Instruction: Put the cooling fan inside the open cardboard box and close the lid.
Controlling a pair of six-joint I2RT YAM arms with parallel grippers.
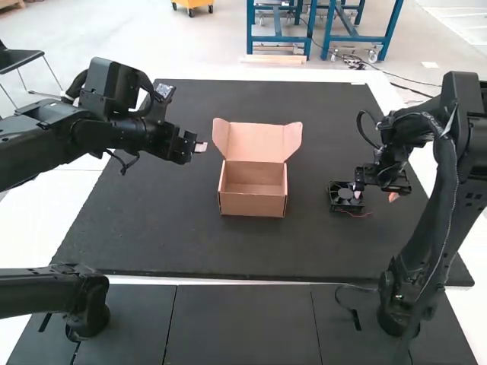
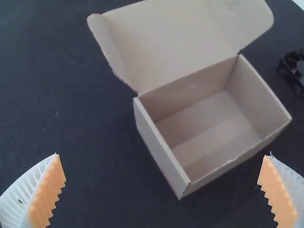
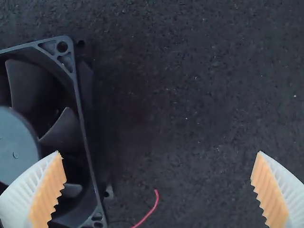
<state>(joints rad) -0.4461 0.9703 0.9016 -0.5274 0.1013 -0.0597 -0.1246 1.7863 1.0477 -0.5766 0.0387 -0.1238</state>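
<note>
The cooling fan lies flat on the black mat, just to the right of the open cardboard box and apart from it. It is a square frame of black hard plastic with mounting holes at the corners and curved blades around a round hub, and a thin red wire trails from its edge. It is probably light and stiff, with smooth sides that could slip. The blades look like the fragile part, so the best grip is across two opposite outer edges of the frame, clear of the wire. The right gripper hangs over its right edge, mostly to the right of it, spread wide and holding nothing. One orange saw-toothed pad is above the fan and the other above bare, grainy mat, so the jaws do not yet straddle the frame. The box is plain brown card with thin walls, and its lid with rounded side tabs stands up at the back. The left gripper hovers to the box's left, also wide apart and empty.
</note>
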